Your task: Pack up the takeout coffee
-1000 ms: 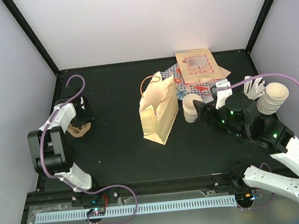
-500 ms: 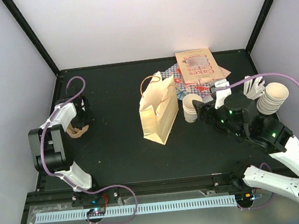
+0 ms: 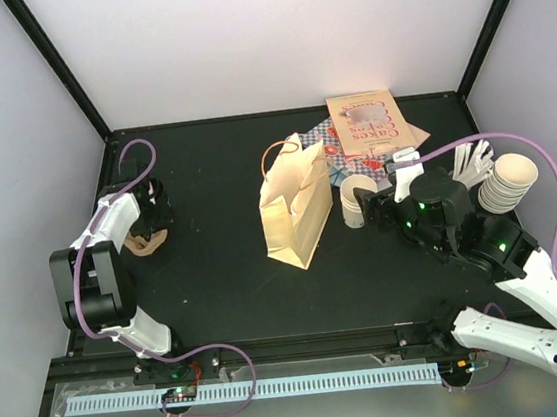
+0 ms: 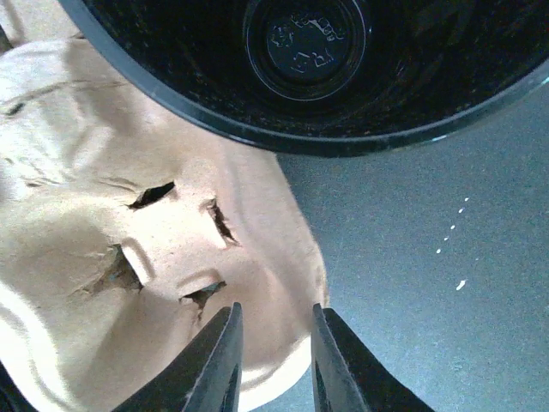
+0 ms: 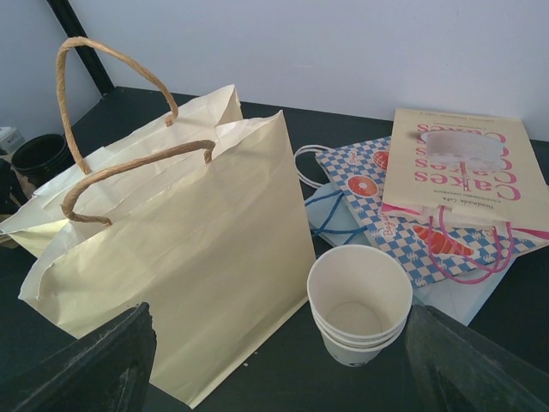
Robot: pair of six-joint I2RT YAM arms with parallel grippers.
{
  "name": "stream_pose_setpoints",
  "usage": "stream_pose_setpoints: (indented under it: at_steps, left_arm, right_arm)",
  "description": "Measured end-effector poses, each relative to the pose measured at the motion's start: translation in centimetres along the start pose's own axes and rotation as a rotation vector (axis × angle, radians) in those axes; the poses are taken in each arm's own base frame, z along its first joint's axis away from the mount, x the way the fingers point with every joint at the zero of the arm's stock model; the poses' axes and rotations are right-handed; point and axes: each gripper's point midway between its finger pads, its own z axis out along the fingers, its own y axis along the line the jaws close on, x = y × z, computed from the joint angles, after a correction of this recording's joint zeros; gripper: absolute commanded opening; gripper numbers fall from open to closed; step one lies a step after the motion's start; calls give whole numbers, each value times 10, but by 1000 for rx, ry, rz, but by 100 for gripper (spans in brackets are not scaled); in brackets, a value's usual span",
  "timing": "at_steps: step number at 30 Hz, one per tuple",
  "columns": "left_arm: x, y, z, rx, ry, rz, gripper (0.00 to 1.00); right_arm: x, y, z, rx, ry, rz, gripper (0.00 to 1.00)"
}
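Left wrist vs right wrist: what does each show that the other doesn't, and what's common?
Left wrist only: the brown moulded carrier close up, left gripper with jaws narrowly apart over its edge; grip unclear. Right wrist only: the tan paper bag, stacked lidless cups, printed bags, right gripper open wide. Both: the dark table and, likely, the black round container, small at the right wrist view's left edge.
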Motion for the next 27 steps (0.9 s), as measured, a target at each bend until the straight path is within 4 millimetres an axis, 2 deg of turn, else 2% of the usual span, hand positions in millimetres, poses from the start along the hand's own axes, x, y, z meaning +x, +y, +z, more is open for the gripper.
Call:
stream_pose_setpoints:
  at_steps: [3,7,12,21,25,27]
  left_arm:
    - [1,-2,0,11,3,3,26]
    - [2,-5,1,26,12,8,32]
    - [6,-8,7,42,38,12,31]
    - [9,-8,11,41,55,14,20]
    - [8,-7,10,34,51,14,10]
    - [6,-6,7,28,40,19,8]
  right_arm:
    - [0,0,0,-1,0,0,82]
    - [0,1,0,-3,3,0,82]
    - [1,1,0,-4,4,0,82]
    - [-1,1,-1,-5,0,1,83]
    - [-1,1,-1,-6,1,1,83]
    - [-1,1,-1,-5,2,0,83]
